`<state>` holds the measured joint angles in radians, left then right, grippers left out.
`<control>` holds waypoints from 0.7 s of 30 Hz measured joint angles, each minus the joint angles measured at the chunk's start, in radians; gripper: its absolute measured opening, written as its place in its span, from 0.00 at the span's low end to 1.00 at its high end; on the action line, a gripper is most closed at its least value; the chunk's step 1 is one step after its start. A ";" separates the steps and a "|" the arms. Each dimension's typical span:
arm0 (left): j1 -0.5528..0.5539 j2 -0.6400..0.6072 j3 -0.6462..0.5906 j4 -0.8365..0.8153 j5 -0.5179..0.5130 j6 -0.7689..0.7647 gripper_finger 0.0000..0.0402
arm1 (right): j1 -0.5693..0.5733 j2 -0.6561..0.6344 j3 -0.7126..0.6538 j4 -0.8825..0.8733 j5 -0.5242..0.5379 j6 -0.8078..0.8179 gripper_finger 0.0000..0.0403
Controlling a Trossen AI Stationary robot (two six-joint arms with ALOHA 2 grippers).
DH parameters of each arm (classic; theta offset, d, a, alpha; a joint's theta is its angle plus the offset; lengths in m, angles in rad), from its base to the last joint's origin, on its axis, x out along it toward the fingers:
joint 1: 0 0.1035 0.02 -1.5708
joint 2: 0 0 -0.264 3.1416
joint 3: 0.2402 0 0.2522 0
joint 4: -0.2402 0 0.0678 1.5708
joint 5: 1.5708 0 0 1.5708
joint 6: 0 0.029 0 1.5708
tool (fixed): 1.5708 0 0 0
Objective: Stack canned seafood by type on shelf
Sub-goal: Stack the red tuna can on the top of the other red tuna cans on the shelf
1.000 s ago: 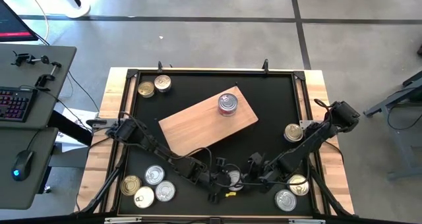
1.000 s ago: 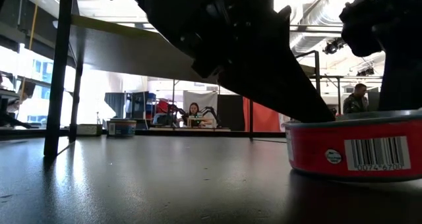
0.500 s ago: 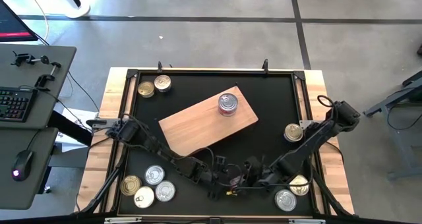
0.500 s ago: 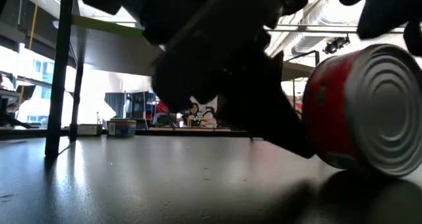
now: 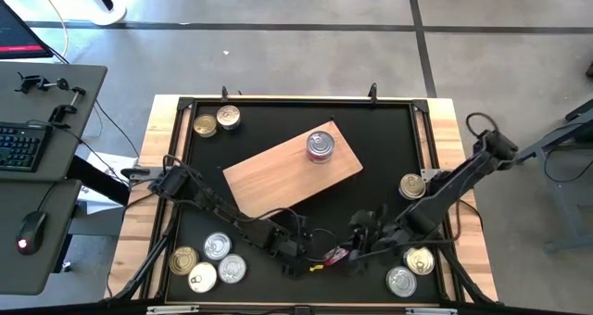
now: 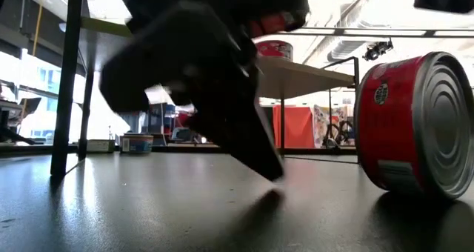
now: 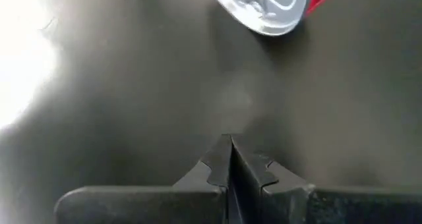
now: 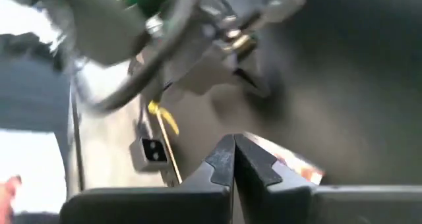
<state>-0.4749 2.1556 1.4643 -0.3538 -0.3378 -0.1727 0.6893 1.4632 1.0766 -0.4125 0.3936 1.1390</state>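
At the six o'clock edge of the black tabletop [image 5: 278, 130], both grippers crowd round one tipped red-label tin [image 5: 335, 256]. That tin lies on its side on the tabletop, its red wall with a small logo facing the low camera and its ribbed silver end turned off to the right. From the left wrist its silver end [image 7: 267, 6] lies ahead of the fingertips, apart from them.

Left gripper [image 7: 230, 147]: fingers pressed together, tips meeting in a thin line, holding nothing. It sits at about nine o'clock from the tin, low over the tabletop.

Right gripper [image 8: 234, 148]: fingers likewise pressed together, nothing between them. It lies at about three o'clock of the tin, with a bit of red label showing just beyond its tips; I cannot tell whether it touches the tin.

The shelf [image 5: 292, 171] lies slantwise near the table's middle, bearing one upright red-label tin [image 5: 320, 146] towards its one o'clock end. Flat tins [image 5: 209, 259] cluster at the table's seven o'clock corner, two more [image 5: 216, 121] at eleven o'clock, one [image 5: 412, 186] at three o'clock, two [image 5: 410, 270] at five o'clock.
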 joint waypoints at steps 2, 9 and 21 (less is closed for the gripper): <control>-0.009 -0.023 0.000 -0.028 -0.010 -0.056 0.00 | -0.019 -0.011 0.015 0.011 -0.072 -0.182 0.00; -0.099 -0.109 0.000 0.014 -0.119 -0.246 0.00 | -0.100 0.036 0.128 -0.160 -0.303 -0.647 0.08; -0.185 -0.326 0.000 0.002 -0.344 -0.484 0.00 | -0.117 0.197 0.187 -0.329 -0.408 -1.067 0.71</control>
<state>-0.6596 1.8293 1.4647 -0.3515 -0.6813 -0.6565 0.5722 1.6604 1.2640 -0.7417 -0.0141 0.0721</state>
